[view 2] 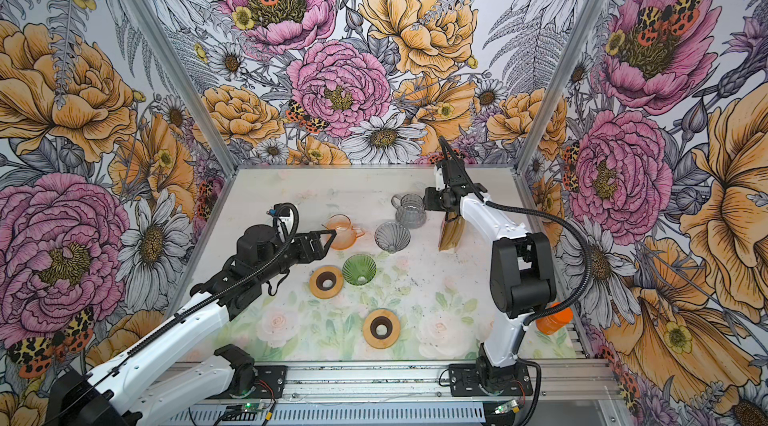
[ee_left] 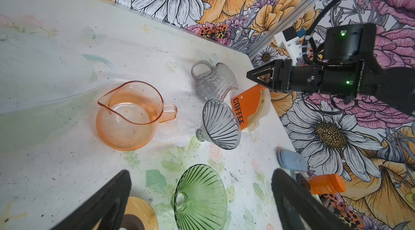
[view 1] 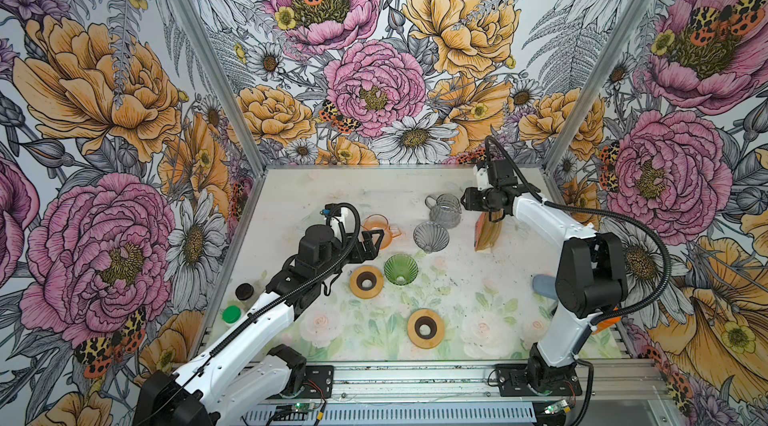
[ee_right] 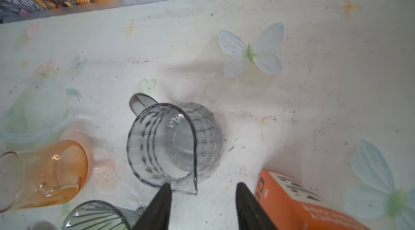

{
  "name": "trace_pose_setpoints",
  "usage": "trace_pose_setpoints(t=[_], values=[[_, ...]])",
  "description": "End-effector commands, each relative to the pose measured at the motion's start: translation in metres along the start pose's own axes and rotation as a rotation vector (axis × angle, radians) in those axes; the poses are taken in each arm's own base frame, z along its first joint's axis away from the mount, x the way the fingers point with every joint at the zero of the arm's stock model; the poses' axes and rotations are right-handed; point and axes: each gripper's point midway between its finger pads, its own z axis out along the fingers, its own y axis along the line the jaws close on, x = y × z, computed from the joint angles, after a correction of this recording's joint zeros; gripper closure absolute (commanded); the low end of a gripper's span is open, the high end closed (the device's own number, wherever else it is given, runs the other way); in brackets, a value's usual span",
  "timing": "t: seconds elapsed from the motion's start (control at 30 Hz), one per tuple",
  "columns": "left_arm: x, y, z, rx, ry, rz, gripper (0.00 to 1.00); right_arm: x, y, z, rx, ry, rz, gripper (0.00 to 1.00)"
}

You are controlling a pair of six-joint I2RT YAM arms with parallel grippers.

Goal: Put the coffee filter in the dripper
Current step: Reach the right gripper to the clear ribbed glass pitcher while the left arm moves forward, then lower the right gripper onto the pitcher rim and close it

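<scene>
Both top views overlook the table (view 1: 478, 278); close wrist views share the jug (ee_left: 211, 83).

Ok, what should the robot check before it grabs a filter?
1. Filters showing in the box: ok.
2. Right tool empty, jaws apart: ok.
3. Right tool lined up on the filters: not ok, the box sits outside the jaws.
4. Grey dripper upright: not ok, it lies on its side.
5. Left tool open and away from the box: ok.
</scene>
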Motion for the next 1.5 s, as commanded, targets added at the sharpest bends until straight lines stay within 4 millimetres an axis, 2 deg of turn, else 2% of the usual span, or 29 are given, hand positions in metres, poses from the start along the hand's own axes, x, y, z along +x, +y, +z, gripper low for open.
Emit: trace_pose_setpoints(t=[0.0,0.13,0.4,0.5,1.1,1.47], values=[[0.001,-0.007,0.002,0.043,-0.001,-0.026,0.01,-0.004,0.001,0.003,-0.015,0.021,-0.008,0.55],[0.001,-0.007,0.004,0.046,0.002,-0.052,0.01,-0.002,0.002,0.011,-0.029,0.039,-0.009,0.54],[-0.005,-0.004,-0.001,0.036,-0.044,-0.115,0.01,-0.003,0.002,0.024,-0.026,0.060,-0.007,0.63],[-0.007,-0.003,-0.003,0.030,-0.060,-0.144,0.01,-0.003,0.003,0.029,-0.034,0.067,-0.002,0.63],[0.003,-0.008,-0.007,0.083,-0.051,-0.075,0.01,-0.002,0.007,0.051,0.027,0.105,-0.069,0.73],[0.007,-0.013,0.002,0.094,0.005,-0.049,0.01,0.002,0.003,0.060,0.065,0.130,-0.104,0.79]])
